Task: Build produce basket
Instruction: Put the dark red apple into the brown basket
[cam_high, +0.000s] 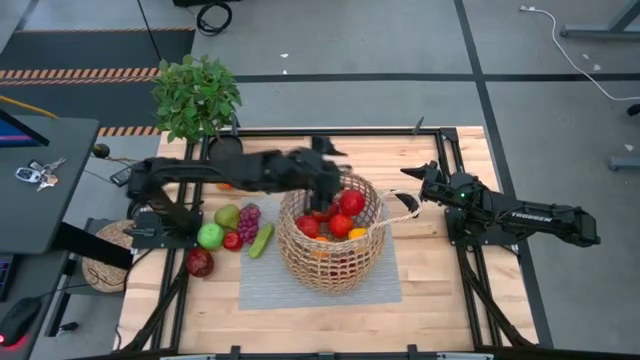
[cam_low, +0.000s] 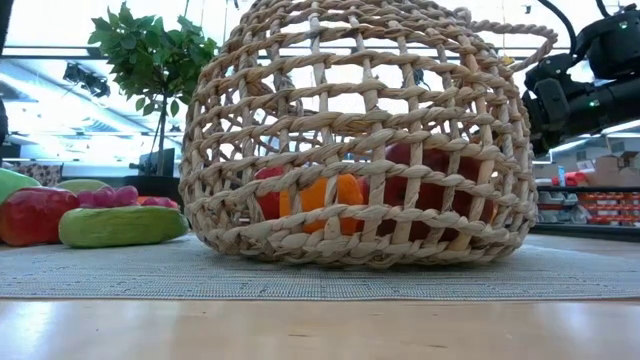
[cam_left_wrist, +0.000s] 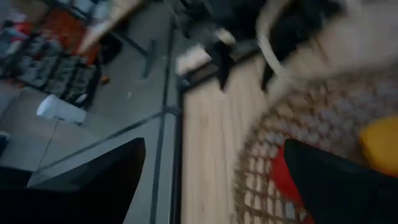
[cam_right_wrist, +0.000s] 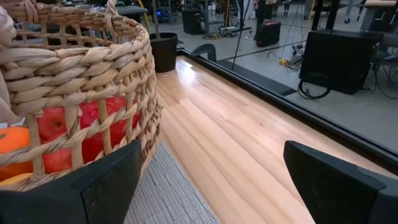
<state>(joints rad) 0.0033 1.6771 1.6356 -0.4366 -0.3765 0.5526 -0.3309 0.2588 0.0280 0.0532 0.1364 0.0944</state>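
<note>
A potted plant (cam_high: 197, 95) stood behind the basket (cam_high: 330, 240); left gripper (cam_high: 335, 178) and right gripper (cam_high: 422, 186) were spread, the latter's arm lettered TROSSEN.

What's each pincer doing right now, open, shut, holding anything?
Left pincer: open, empty, over the basket's rim.
Right pincer: open, empty, beside the basket.

Take the wooden table (cam_high: 440, 290) as your reference. Around it you see grey floor (cam_high: 380, 40); a potted plant (cam_high: 196, 95) stands at its far left corner. Left of the table sits a dark desk (cam_high: 40, 185) with keys (cam_high: 35, 173). Hazard striping (cam_high: 80, 72) marks the floor beyond the desk.
</note>
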